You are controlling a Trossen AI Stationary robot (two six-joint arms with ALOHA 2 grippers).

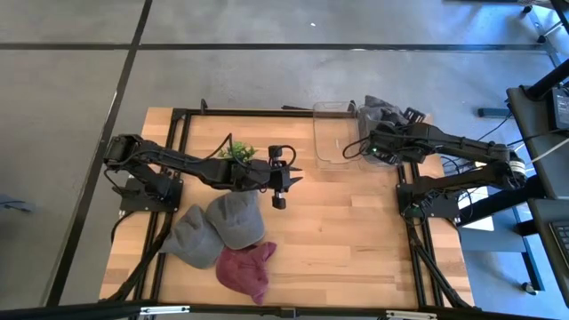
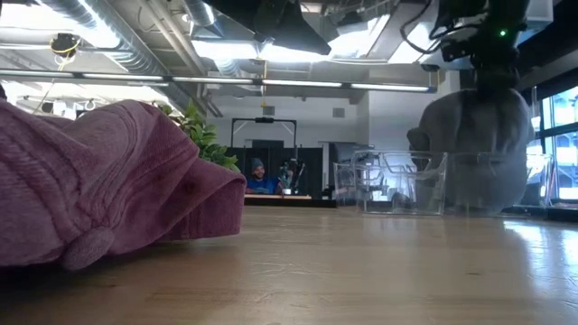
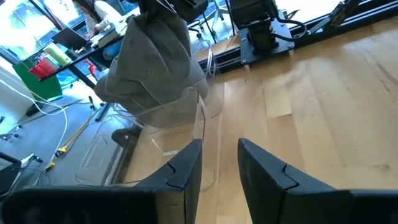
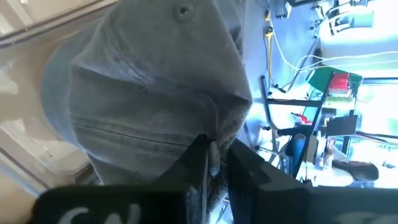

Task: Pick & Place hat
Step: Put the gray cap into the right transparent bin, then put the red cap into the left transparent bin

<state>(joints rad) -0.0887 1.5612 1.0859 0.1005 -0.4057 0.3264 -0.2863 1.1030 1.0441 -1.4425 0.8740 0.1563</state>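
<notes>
My right gripper (image 4: 214,155) is shut on a grey hat (image 4: 149,93), which hangs at the right far corner of a clear plastic bin (image 1: 336,133). In the low view the hat (image 2: 474,144) hangs below the gripper, behind the bin's wall (image 2: 406,185). My left gripper (image 1: 280,187) is open at mid-table, pointing toward the bin and touching nothing; its wrist view shows the hat (image 3: 152,68) and the bin (image 3: 155,155) ahead. Two more grey hats (image 1: 218,227) and a maroon hat (image 1: 249,269) lie flat near the table's near left. My right gripper pinches a bunched fold of the grey hat's cloth (image 4: 217,134) between its two fingers (image 4: 198,158), coming from above. The hat hangs below the fingers, its crown button (image 4: 182,10) pointing away. Its lower end dips behind the bin's clear wall (image 3: 186,109); whether it touches the bin I cannot tell.
A small green plant (image 1: 237,152) stands just behind my left arm's wrist. Black frame rails (image 1: 182,120) run along the table's left, far and right sides. Bare wood (image 1: 356,231) lies between the hats and the table's right edge. A person sits in the room beyond (image 2: 260,176).
</notes>
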